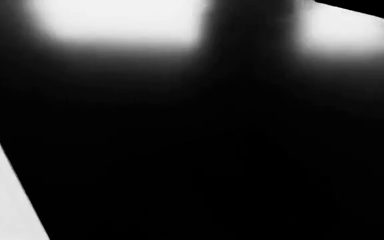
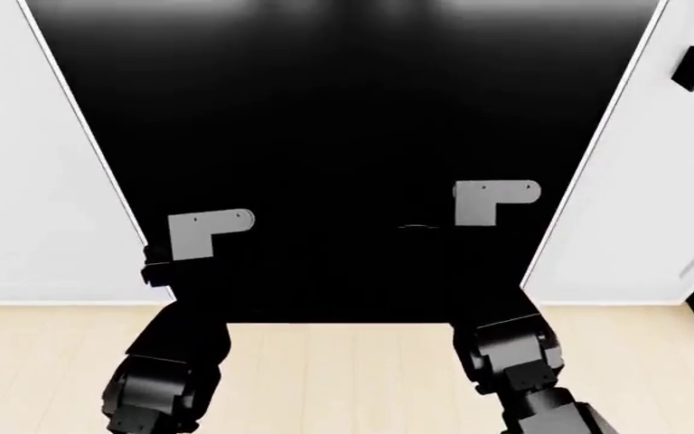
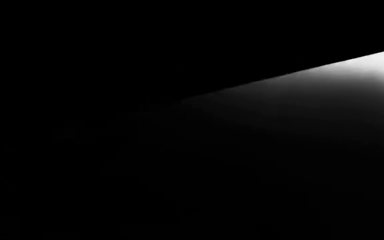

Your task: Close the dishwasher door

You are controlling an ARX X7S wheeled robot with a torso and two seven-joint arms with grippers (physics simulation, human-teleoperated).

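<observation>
Dishwasher door (image 2: 347,136): flat, glossy black rectangular panel with a thin pale edge, filling the middle of the head view.
White matte cabinet fronts (image 2: 22,181) flank it above a pale wood-grain floor (image 2: 335,380). Both black, jointed arms reach toward the panel; gripper fingers vanish against it, so whether either is open cannot be told.

Dishwasher door (image 2: 347,117), large glossy black flat panel, thin pale edges down both sides, soft pale reflections near its top, filling the middle of the head view, lower edge above the wood floor
</observation>
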